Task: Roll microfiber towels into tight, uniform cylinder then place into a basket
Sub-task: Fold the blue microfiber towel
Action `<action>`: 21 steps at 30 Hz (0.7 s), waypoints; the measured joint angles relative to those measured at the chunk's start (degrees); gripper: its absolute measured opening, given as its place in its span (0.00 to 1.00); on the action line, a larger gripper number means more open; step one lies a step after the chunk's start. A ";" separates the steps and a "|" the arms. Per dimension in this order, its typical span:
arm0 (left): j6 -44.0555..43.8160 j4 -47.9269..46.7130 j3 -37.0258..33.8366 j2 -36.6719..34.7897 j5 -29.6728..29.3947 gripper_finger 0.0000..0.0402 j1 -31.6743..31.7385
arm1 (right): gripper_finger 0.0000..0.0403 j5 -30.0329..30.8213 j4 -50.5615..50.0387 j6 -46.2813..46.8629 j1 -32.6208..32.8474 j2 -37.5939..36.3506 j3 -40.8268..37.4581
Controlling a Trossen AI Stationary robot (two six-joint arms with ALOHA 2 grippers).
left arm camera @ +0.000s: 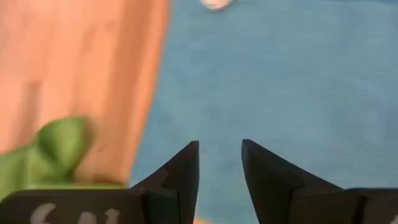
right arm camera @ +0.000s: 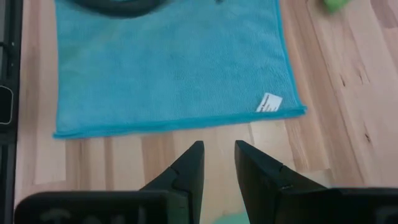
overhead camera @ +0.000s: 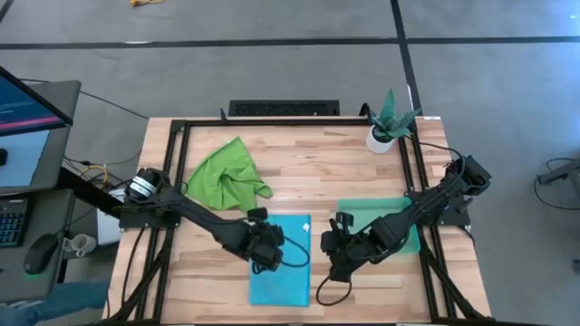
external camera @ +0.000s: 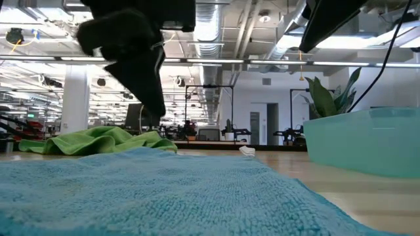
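Blue towel (overhead camera: 279,263) flat, long axis near-far | left tool (left arm camera: 220,167) parted, empty | right tool (right arm camera: 218,163) parted, empty

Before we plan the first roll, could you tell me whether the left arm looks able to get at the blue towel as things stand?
Probably yes: the left end effector hangs open right over the flat blue towel, with nothing lying between them.

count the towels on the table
2: a blue towel lies flat at the table's near middle; a green towel lies crumpled on the left, farther back. None seems hidden.
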 joint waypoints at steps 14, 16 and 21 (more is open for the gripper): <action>9.57 16.33 -10.82 -0.02 15.42 0.28 10.32 | 0.28 0.05 0.00 2.33 2.35 0.02 0.00; 10.31 16.73 -11.75 -0.02 16.23 0.28 11.45 | 0.28 0.63 0.00 3.00 2.85 0.02 0.00; 10.98 17.62 -12.97 0.07 16.61 0.28 14.76 | 0.28 3.73 0.23 3.57 4.09 0.02 0.00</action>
